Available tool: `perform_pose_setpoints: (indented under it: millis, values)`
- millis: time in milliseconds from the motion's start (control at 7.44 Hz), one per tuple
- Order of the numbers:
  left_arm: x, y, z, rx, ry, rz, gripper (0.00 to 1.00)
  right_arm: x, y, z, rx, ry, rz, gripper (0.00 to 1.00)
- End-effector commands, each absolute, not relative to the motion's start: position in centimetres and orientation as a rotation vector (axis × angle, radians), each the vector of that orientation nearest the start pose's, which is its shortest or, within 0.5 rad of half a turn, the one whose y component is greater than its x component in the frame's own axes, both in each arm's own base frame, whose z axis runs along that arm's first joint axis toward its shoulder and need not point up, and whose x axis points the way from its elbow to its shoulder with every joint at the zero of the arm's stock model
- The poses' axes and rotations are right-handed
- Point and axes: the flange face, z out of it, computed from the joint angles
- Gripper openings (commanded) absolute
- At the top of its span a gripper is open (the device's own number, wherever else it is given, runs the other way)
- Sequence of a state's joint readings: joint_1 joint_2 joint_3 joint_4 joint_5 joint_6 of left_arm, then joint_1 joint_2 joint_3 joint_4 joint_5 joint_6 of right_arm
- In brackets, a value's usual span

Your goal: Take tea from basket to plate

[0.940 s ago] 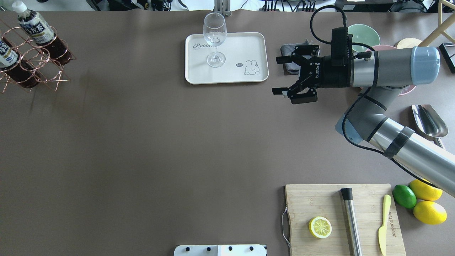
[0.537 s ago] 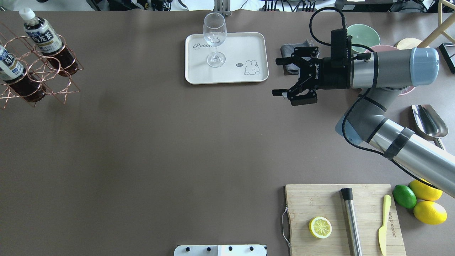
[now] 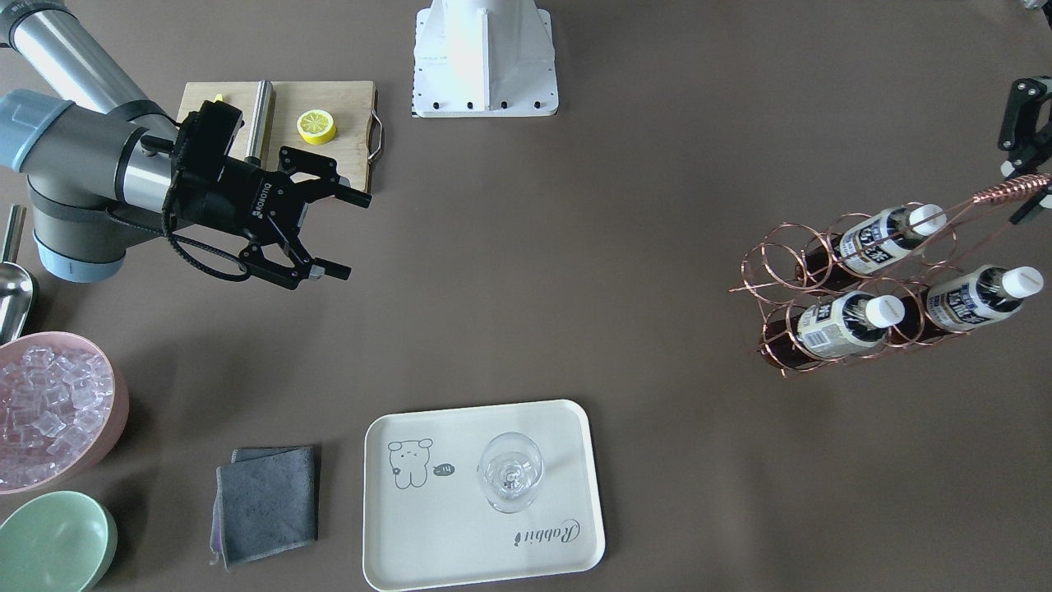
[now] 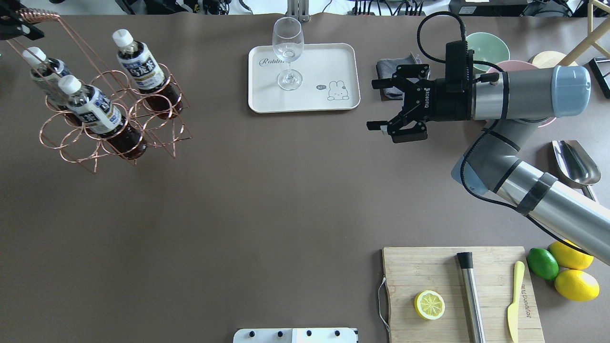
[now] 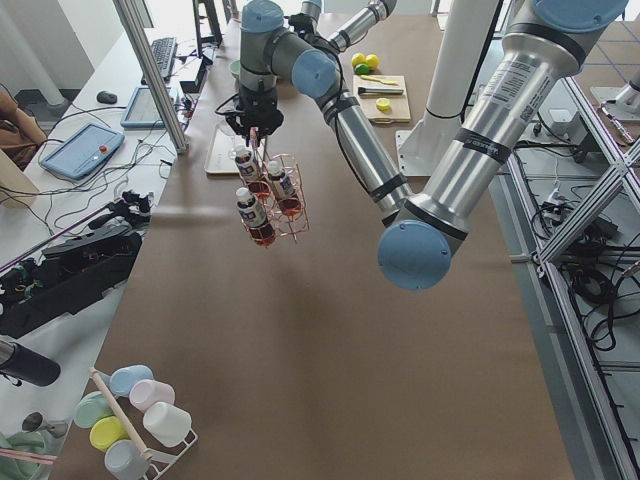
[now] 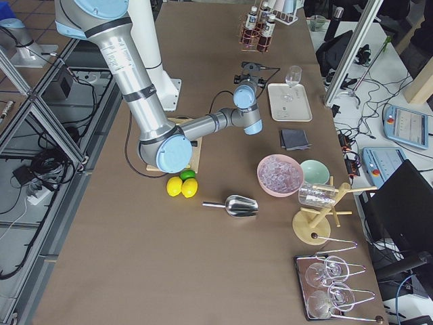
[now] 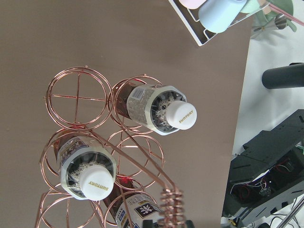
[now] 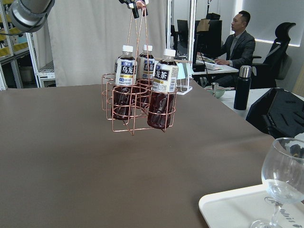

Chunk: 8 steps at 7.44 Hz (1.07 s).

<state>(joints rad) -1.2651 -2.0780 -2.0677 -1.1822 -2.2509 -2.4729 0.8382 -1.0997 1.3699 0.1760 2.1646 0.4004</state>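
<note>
Copper wire basket (image 4: 112,105) hung above the table (image 4: 238,214) at ten o'clock, coiled handle (image 4: 33,16) pinched in my left gripper (image 8: 138,7); three brown, white-capped tea bottles (image 4: 143,66) sat in its round rings. My right gripper (image 4: 372,105) hovered spread wide at three o'clock of the cream, round-cornered plate (image 4: 333,62).

Brown table (image 4: 238,214), cream plate (image 4: 267,93), grey cloth (image 3: 265,501), wooden cutting board (image 4: 429,269), lemons (image 4: 575,284), metal scoop (image 4: 576,164)

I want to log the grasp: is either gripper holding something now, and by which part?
The left gripper holds the basket by the coiled handle at its top. The right gripper is open and holds nothing.
</note>
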Motion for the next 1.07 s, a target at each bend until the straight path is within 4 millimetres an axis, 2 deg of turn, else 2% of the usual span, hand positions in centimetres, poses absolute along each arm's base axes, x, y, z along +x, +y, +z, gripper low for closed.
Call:
perform_pose_setpoints:
  millis: [0,269,403,537,672,940]
  values:
    - [21.7,-50.4,10.5,-0.578,0.815,-1.745,0.00,-34.3,-50.0,31.5,1.470,-1.388,-0.805,1.00]
    - [30.0,-47.2,7.0,-0.540,0.821,-1.740,0.00,-34.2,-49.8,31.5,1.473,-1.387,-0.806,1.00]
    - [33.0,-46.2,5.7,-0.521,0.823,-1.726,0.00,-34.1,-49.8,31.6,1.472,-1.386,-0.805,1.00]
    - [34.7,-46.6,4.4,-0.543,0.807,-1.755,0.00,-34.1,-49.7,31.7,1.473,-1.389,-0.806,1.00]
    - [35.9,-45.8,3.5,-0.559,0.807,-1.743,0.00,-34.0,-49.7,31.8,1.474,-1.388,-0.805,1.00]
    - [37.2,-45.2,2.8,-0.579,0.799,-1.748,0.00,-34.0,-49.7,31.8,1.474,-1.388,-0.805,1.00]
